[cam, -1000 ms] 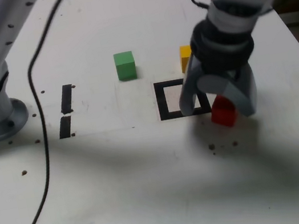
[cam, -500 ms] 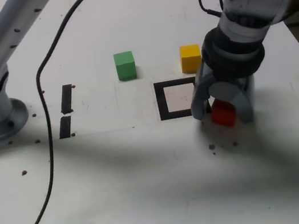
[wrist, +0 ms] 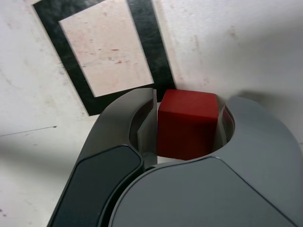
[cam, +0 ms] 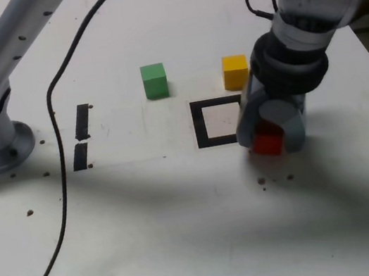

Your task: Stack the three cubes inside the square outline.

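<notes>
Pretty early on: the gripper (cam: 268, 139) had its jaws clamped on the red cube (wrist: 187, 124) just outside the square outline (cam: 200, 125), near its corner. Green cube (cam: 154, 81) and yellow cube (cam: 235, 72) sat beyond it, 0 stacked.

The pincer (cam: 267, 134), which had stood open around the red cube (cam: 268, 141), closed until both fingers pressed the cube's sides. The cube shifted slightly toward the exterior view's left, nearer the square (cam: 201, 126). The arm also moved down a little, uncovering the yellow cube (cam: 235, 72).
</notes>
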Controlling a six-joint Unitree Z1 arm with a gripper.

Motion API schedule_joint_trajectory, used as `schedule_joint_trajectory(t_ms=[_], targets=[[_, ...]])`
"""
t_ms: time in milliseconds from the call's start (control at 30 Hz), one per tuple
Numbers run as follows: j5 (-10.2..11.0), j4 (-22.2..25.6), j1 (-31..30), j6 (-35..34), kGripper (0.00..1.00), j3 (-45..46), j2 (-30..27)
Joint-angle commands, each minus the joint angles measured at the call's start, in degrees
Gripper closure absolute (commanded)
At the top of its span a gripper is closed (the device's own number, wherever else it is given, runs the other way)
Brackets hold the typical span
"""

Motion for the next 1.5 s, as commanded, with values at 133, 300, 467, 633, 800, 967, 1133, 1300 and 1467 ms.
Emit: schedule_joint_trajectory(t_ms=[133, 300, 467, 633, 800, 967, 1133, 1300, 1467], targets=[[1.7, 4.5, 1.7, -5.8, 0.74, 3.6, -8.1], [0.7, 3.8, 4.7, -8.2, 0.74, 8.5, -11.6], [-0.5, 0.8, 6.6, -8.2, 0.74, 13.0, -12.0], [-1.6, -4.3, 7.8, -8.4, 0.74, 17.1, -12.2], [-2.5, -7.2, 9.2, -8.2, 0.74, 19.8, -12.2], [-2.3, -7.4, 10.0, -8.0, 0.74, 21.0, -12.3], [-2.6, -8.6, 10.2, -8.0, 0.72, 21.8, -12.2], [-3.1, -9.1, 10.2, -8.0, 0.70, 21.5, -11.9], [-3.2, -9.2, 10.2, -8.0, 0.70, 21.7, -11.9]])
